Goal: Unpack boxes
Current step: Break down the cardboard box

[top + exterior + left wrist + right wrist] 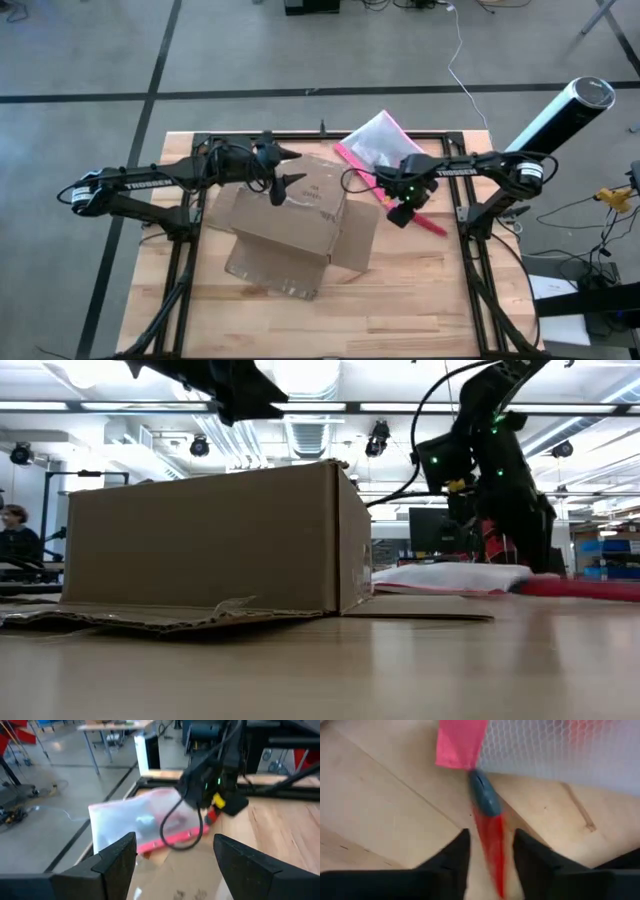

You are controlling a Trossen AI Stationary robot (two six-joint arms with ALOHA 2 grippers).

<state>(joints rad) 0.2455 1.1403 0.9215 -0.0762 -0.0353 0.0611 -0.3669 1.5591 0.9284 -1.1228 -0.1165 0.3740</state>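
The brown cardboard box (290, 225) (210, 540) stands in the middle of the table, with its flaps (130, 617) spread flat on the wood around its base. My left gripper (285, 172) (175, 865) hovers open above the box's far top edge and touches nothing. The translucent pouch (378, 140) (135, 822) with a pink edge lies flat on the table at the far right of the box. My right gripper (405, 207) (490, 855) stands over the pouch's pink edge, its fingers close on either side of a red handle. My right gripper has the red handle of a grey-ended tool beside the pouch between its two fingers. The fingers come from above, slanting down, and lie along the handle. The pouch stays flat on the table.
Black frame rails (470, 215) run along the table's left, right and far sides. A white and black cylinder (560, 110) stands off the far right corner. Bare wood (350, 320) lies near the front edge. A person (12, 530) sits in the room beyond.
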